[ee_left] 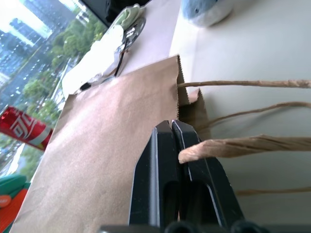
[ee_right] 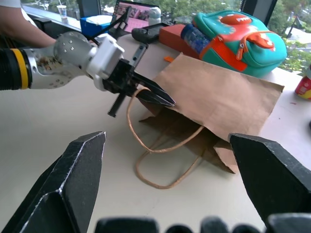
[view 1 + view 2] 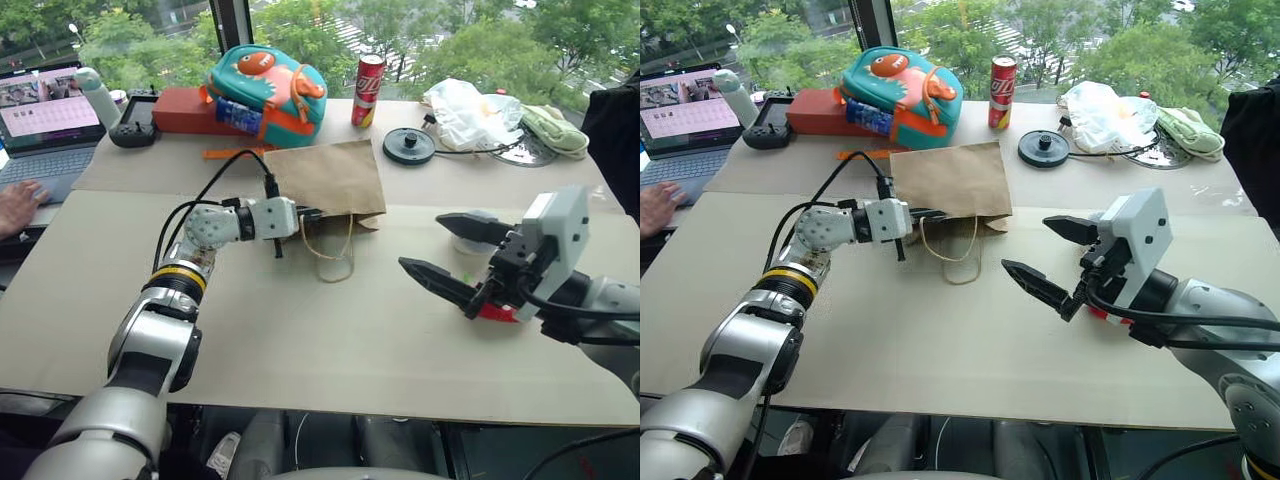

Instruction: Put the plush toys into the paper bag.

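The brown paper bag (image 3: pixel 330 178) lies flat on the table with its mouth and cord handles toward me. My left gripper (image 3: pixel 315 213) is shut at that mouth on one cord handle (image 1: pixel 233 144), and the bag's top layer is slightly raised there. To the right, my right gripper (image 3: pixel 421 240) hovers open with nothing between its fingers. A red chili plush (image 3: pixel 495 312) lies partly hidden beneath it. The grey-blue ball plush (image 1: pixel 206 12) sits on the table past the bag, mostly behind the right gripper in the eye views.
Along the back stand a teal-and-orange fish backpack (image 3: pixel 265 85), a red can (image 3: pixel 368 90), a black disc (image 3: pixel 408 145), a white plastic bag (image 3: pixel 465 112) and a green cloth (image 3: pixel 555 128). At far left, a person's hand (image 3: pixel 18 205) rests by a laptop (image 3: pixel 45 110).
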`<move>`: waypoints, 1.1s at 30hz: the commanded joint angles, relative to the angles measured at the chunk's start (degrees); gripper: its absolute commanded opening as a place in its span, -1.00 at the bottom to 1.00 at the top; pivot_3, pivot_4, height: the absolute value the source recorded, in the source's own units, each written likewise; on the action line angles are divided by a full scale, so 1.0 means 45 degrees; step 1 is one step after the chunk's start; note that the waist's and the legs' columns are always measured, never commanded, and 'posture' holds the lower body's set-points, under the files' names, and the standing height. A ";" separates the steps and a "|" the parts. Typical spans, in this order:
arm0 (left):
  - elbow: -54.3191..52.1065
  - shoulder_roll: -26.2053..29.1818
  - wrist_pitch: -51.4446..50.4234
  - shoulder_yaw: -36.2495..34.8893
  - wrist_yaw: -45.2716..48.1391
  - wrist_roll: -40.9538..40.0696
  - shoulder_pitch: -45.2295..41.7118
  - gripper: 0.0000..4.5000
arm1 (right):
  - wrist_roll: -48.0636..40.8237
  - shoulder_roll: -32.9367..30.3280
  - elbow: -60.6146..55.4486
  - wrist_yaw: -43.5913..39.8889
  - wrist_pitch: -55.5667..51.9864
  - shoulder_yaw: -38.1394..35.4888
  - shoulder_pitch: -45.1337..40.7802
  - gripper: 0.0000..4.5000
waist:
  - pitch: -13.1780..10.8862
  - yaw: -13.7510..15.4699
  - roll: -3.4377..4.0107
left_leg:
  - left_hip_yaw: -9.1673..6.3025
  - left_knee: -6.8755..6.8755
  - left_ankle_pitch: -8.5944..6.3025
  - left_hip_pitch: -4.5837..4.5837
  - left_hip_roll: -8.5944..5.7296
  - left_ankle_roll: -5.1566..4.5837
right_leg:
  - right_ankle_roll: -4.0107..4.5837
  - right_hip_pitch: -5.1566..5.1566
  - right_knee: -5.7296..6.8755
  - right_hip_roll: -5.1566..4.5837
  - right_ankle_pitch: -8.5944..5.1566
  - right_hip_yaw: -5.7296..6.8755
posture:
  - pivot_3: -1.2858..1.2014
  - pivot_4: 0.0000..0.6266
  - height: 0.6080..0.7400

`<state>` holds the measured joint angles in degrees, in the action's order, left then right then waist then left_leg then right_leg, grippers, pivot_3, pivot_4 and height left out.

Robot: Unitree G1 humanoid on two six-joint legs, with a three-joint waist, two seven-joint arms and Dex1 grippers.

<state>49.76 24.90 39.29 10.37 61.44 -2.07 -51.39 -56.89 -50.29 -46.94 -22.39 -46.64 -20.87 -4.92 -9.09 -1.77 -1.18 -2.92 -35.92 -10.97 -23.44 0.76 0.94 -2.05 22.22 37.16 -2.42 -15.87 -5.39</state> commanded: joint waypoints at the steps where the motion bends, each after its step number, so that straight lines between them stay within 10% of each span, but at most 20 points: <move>1: -0.4067 0.0797 -0.2962 -0.0491 0.1145 -0.1863 0.1374 -1.00 | 0.0921 0.0117 -0.0161 0.0375 0.0144 0.0391 0.0472 1.00 | 0.0000 -0.0094 0.0001 | -0.0005 0.0000 0.0000 0.0002 0.0001 0.0000 | 0.0000 0.0000 0.0001 0.0000 0.0000 0.0001 | 0.03 -0.52 0.98; 12: -0.9447 0.1356 -0.7689 -0.0857 0.0321 -0.2859 0.3555 -1.00 | 0.3649 0.2434 -0.0391 0.2938 -0.0028 0.3173 0.1722 1.00 | 0.0010 -0.0111 0.0014 | -0.0016 -0.0024 0.0008 0.0033 0.0006 0.0011 | -0.0002 -0.0035 0.0004 0.0007 -0.0001 0.0002 | 0.03 -0.52 0.98; 26: -0.9660 0.1141 -0.9230 -0.0985 0.0721 -0.3634 0.3134 -1.00 | 0.4956 0.5696 0.0723 0.4035 -0.0295 0.6309 -0.0567 -0.94 | 0.0011 -0.0183 0.0016 | -0.0010 -0.0015 0.0008 0.0039 0.0012 0.0010 | -0.0001 -0.0025 0.0004 0.0019 -0.0001 -0.0007 | 0.03 -0.52 0.98; 33: -0.9593 0.1062 -0.9872 -0.1209 0.0664 -0.3971 0.2748 -1.00 | 0.6748 0.7389 0.3009 0.4176 0.0835 0.7346 -0.1729 -0.97 | 0.0012 -0.0139 0.0016 | -0.0013 -0.0012 0.0008 0.0027 0.0006 0.0010 | 0.0001 -0.0016 0.0000 0.0016 0.0000 -0.0006 | 0.03 -0.52 0.98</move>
<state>7.56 29.70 -4.27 6.69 64.62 -18.36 -37.47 -28.79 -17.86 -33.81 -3.40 -46.07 11.84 -11.65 -9.03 -2.40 -1.11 -2.98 -35.97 -10.94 -23.33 0.78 0.98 -2.05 22.16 37.15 -2.35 -15.87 -5.41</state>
